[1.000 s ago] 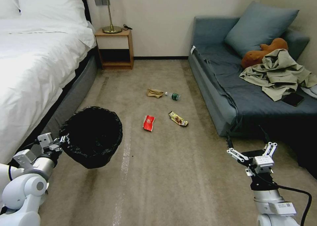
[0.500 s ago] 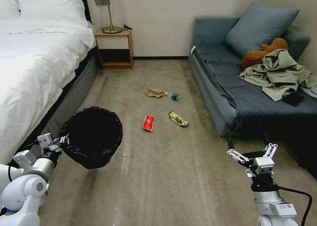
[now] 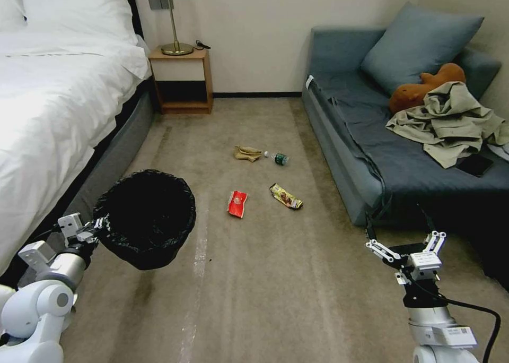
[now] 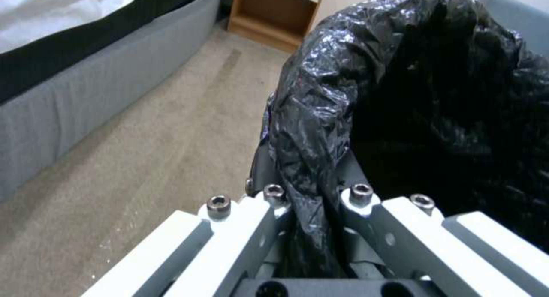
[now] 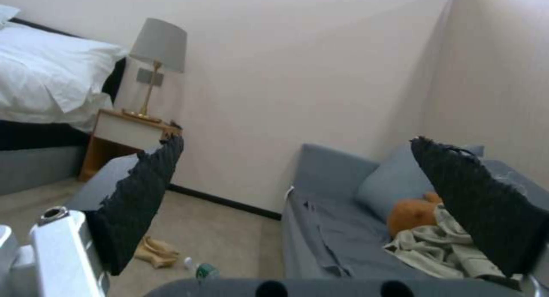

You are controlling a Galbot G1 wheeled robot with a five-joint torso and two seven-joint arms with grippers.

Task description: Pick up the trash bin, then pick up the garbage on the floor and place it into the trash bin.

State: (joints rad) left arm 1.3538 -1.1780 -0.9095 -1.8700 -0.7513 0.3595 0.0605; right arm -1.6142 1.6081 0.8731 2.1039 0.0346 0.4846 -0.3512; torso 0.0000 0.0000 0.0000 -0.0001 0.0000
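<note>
Four litter pieces lie on the floor [image 3: 254, 278] ahead: we see our left gripper [image 3: 95, 228] fingers clamping the raised trash bin [image 3: 144, 218], our right gripper [image 3: 400, 234] spread empty.

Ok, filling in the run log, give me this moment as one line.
left gripper: shut on trash bin, held off the floor | right gripper: open, empty, low by sofa | garbage: four pieces on carpet
</note>
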